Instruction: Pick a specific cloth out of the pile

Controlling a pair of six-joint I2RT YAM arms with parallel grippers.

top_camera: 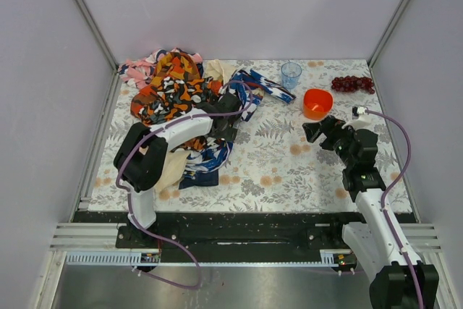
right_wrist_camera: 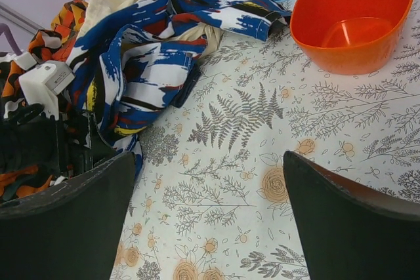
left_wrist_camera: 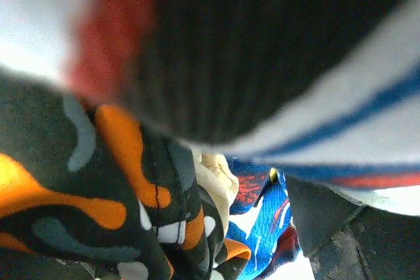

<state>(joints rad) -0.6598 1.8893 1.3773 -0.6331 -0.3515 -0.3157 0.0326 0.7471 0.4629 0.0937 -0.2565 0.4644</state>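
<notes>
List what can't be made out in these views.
- Left end effector: fingertips sunk into the pile in the top view; in the left wrist view, blurred cloth sits against the lens.
- Plain navy cloth: not identifiable in any view among the printed pieces.
- Dark red cluster: top view, too small to identify.

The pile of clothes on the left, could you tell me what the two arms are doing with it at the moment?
The left gripper is down in the pile of colourful clothes with its jaws wide. Its camera is crowded by fabric, and no cloth is clearly gripped. The right gripper hovers open and empty over the table, near the orange bowl. So the picking looks to be only starting.
</notes>
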